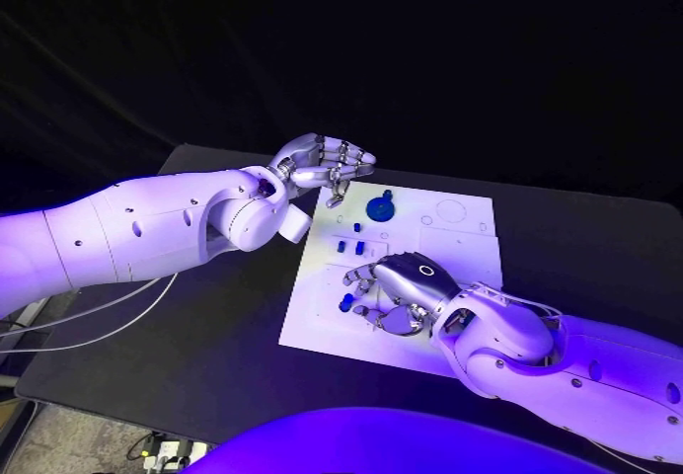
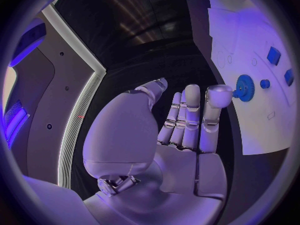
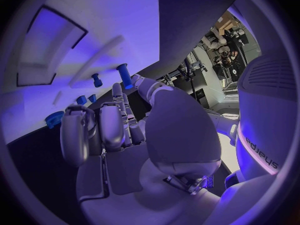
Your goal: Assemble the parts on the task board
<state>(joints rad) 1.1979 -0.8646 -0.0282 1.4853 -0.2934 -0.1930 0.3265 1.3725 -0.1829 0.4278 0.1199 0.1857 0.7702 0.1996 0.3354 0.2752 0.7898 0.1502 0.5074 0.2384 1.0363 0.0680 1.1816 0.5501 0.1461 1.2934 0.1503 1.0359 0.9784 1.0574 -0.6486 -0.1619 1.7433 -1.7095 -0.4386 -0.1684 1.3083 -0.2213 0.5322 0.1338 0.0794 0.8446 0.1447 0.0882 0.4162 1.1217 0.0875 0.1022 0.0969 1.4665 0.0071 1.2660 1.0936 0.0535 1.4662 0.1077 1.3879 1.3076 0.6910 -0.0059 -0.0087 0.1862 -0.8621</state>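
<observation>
Head view: our right hand (image 1: pixel 403 291) over board's (image 1: pixel 463 247) near edge, fingers opening beside blue peg (image 3: pixel 124 76) | left hand (image 1: pixel 322 163) empty, fingers apart, beside gear (image 1: pixel 382 208) | next: seat peg, we judged.

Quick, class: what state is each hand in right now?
Left hand: open, holding nothing, at the board's far edge.
Right hand: a blue part by its fingertips; it isn't gripping it.

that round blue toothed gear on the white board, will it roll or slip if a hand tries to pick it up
The round blue toothed gear looks stiff and probably light, like moulded plastic. It lies flat on the white task board, so rolling seems unlikely unless it is tipped on edge. Its low profile may make it slide rather than lift; the teeth may help the grip.
</observation>
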